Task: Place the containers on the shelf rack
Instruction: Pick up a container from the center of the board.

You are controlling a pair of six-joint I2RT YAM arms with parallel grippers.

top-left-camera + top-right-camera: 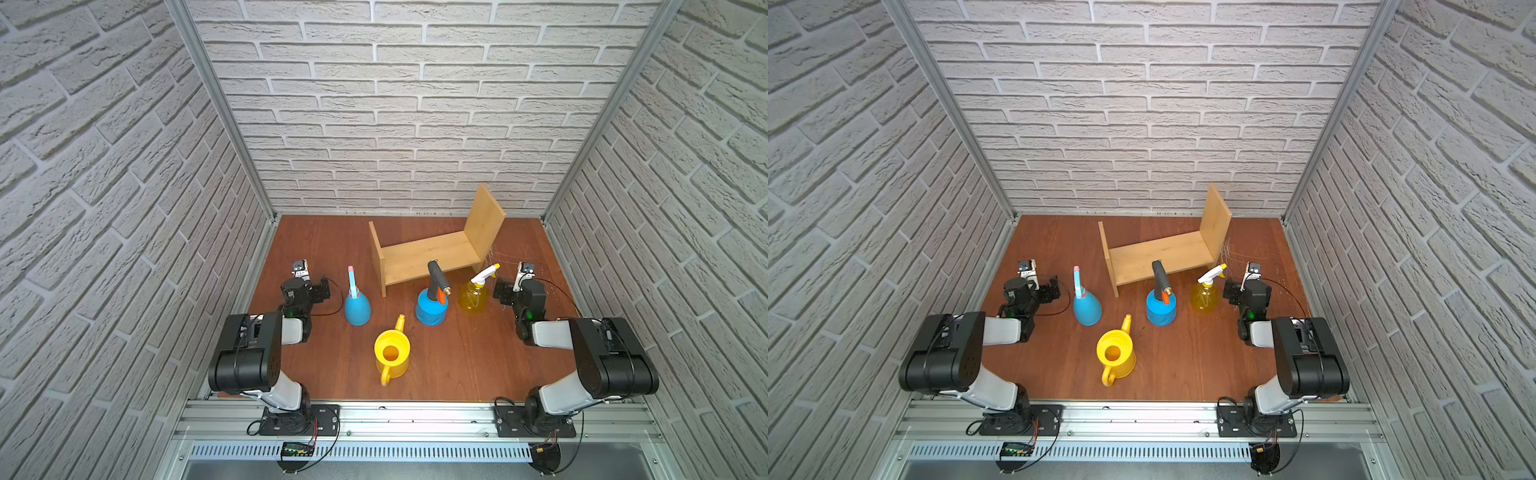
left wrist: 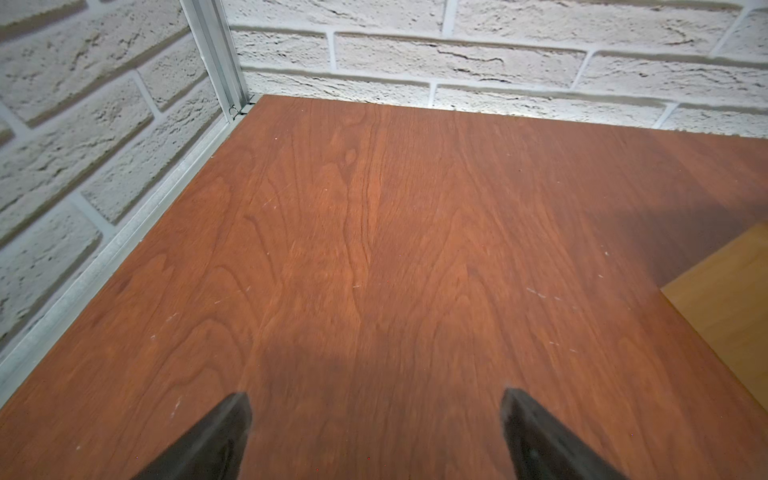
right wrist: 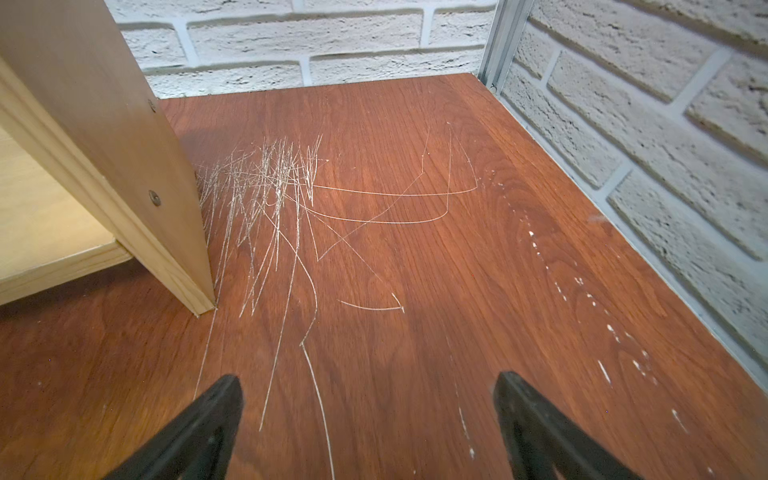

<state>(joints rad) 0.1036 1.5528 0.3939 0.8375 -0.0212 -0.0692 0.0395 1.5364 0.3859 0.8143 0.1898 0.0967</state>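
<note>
The left gripper (image 2: pixel 374 407) and right gripper (image 3: pixel 368 390) are held wide, grasping nothing, with bare table (image 2: pixel 374 208) ahead to the far corners. Teardrop bottle (image 1: pixel 357 307), pump sprayer (image 1: pixel 431 309), watering can (image 1: pixel 392 357) and yellow spray bottle (image 1: pixel 473 299) are stood nearside of the shelf rack (image 1: pixel 428 253), the last seemingly clear of its right edge.

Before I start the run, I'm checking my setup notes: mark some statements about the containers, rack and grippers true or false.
1. All four containers stand on the table, none on the shelf rack. True.
2. The yellow watering can lies on its side. False: it stands upright, mouth up.
3. The left gripper holds the blue teardrop spray bottle. False: its fingers are open and empty, the bottle apart from them.
4. The clear yellow spray bottle is the container nearest the right gripper. True.
</note>
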